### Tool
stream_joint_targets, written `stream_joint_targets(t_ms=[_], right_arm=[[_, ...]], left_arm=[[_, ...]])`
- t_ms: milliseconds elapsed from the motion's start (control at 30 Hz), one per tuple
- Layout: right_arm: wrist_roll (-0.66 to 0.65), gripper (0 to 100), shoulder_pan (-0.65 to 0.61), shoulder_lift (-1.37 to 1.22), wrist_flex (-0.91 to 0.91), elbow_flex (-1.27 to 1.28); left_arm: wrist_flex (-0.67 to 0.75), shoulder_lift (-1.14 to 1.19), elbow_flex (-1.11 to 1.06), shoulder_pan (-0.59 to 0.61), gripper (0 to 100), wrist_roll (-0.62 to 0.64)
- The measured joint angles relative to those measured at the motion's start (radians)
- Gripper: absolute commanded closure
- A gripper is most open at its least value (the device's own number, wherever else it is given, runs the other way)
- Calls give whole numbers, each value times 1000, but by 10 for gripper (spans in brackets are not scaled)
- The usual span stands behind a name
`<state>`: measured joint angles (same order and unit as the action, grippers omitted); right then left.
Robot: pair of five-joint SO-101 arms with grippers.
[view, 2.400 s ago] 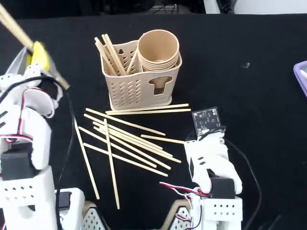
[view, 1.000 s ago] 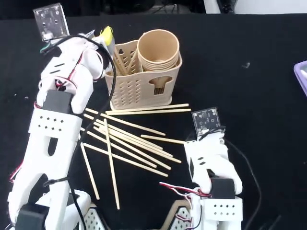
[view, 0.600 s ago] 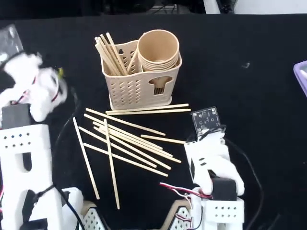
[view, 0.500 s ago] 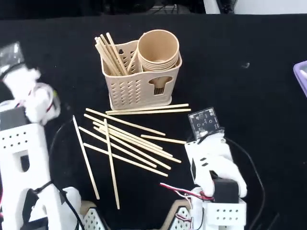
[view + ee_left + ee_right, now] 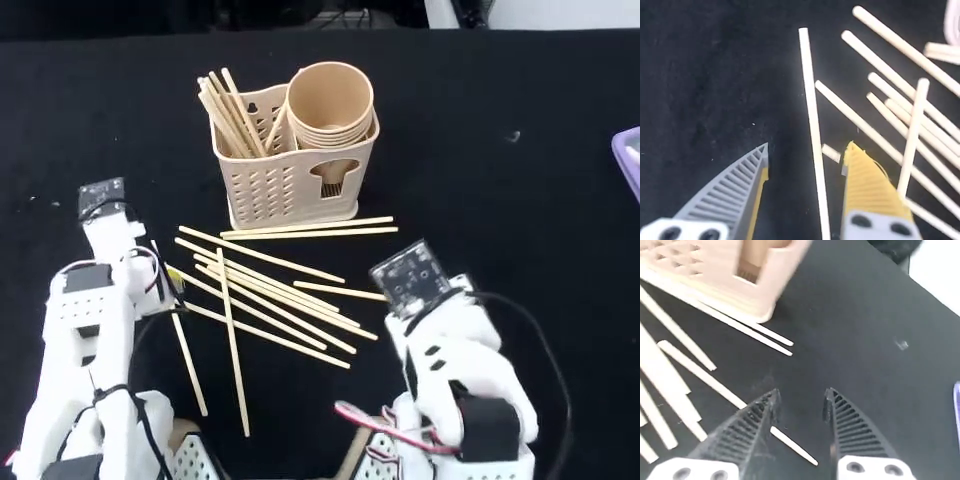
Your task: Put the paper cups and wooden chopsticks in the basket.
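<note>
Running lengthwise btwn L jaws: chopstick (image 5: 810,100)

Basket (image 5: 290,185) was beige, slot-perforated; paper cups (image 5: 330,100) tan; chopsticks (image 5: 270,292) pale wood; tabletop (image 5: 500,230) black; left tool (image 5: 807,147) yellow-grey.

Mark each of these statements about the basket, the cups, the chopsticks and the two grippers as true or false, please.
1. The stack of tan paper cups stands inside the beige slotted plastic basket. True.
2. Every chopstick is already in the basket. False: many loose wooden chopsticks lie on the black table.
3. The left gripper is open, with one thin chopstick lying between its jaws. True.
4. The right gripper is shut on a paper cup. False: it is open and holds nothing.
</note>
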<state>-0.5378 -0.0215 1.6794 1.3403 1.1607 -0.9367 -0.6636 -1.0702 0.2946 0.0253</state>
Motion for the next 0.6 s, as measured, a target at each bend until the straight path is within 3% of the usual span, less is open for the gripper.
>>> stream_joint_targets(t_ms=[167, 367, 467, 600], right_arm=[[0, 845, -133, -118, 23, -31], [20, 792, -428, -446, 5, -31], [40, 744, -563, -606, -71, -31], [46, 758, -620, -809, -195, -31]], left_arm=[[37, 0, -18, 75, 758, 72], [84, 0, -21, 262, 758, 91], [95, 0, -29, 272, 758, 94], [95, 0, -29, 282, 758, 94]])
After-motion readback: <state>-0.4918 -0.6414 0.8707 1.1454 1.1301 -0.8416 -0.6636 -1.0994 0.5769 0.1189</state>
